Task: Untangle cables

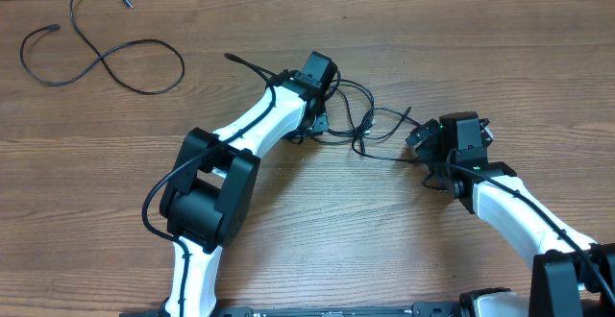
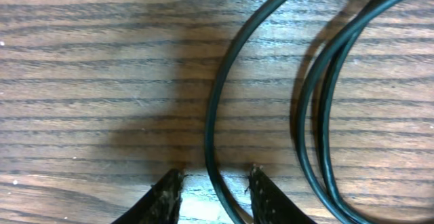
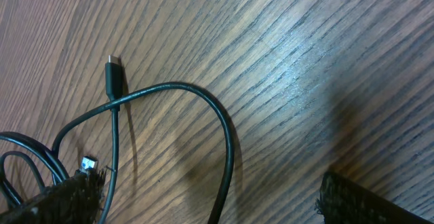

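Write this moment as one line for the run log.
left pincer: open, cable strand between tips | right pincer: open, over a loop | tangled cables: between both pincers | separate cable: far left

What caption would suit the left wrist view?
Left tool open over the wood table, one black cable passing between its tips, two more strands curving to the right.
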